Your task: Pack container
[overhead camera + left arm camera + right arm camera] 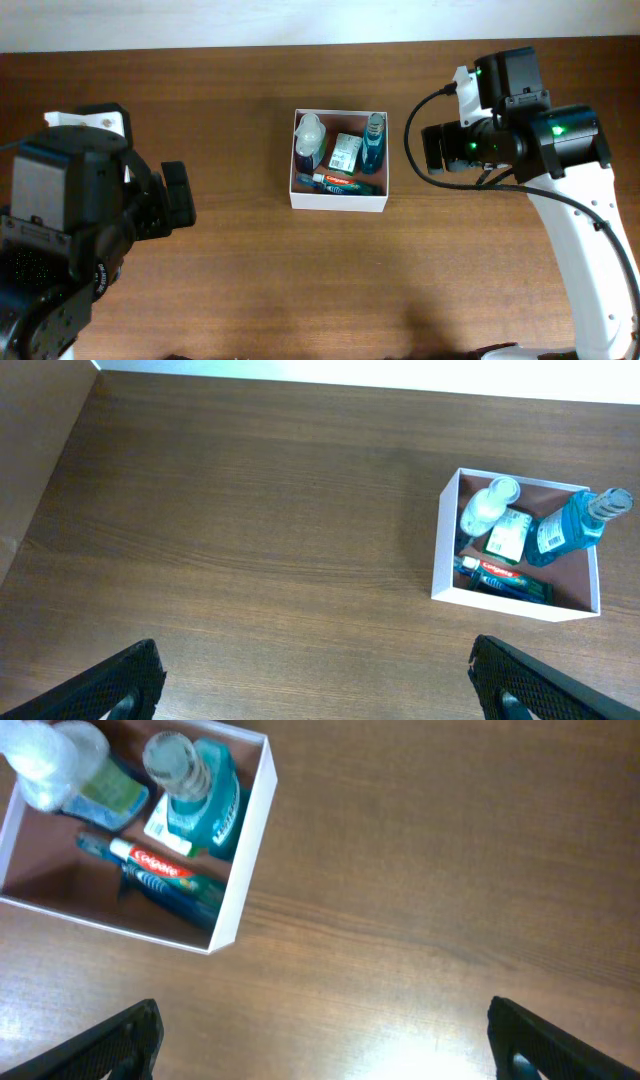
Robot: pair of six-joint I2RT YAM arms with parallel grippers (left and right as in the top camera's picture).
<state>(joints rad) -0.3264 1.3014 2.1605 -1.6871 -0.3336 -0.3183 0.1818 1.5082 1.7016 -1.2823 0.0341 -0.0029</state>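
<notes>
The container (338, 202), a square white box with a pinkish-brown inside, sits at the table's middle. It holds a clear bottle (310, 140), a blue mouthwash bottle (374, 142), a green-white packet (346, 153) and a toothpaste tube (338, 182). It also shows in the left wrist view (445, 545) and in the right wrist view (245, 855). My left gripper (178, 195) is open and empty, well left of the container. My right gripper (434, 150) is open and empty, just right of the container.
The brown wooden table (320, 280) runs to a pale wall at the back. A brown panel (35, 450) stands at the left in the left wrist view.
</notes>
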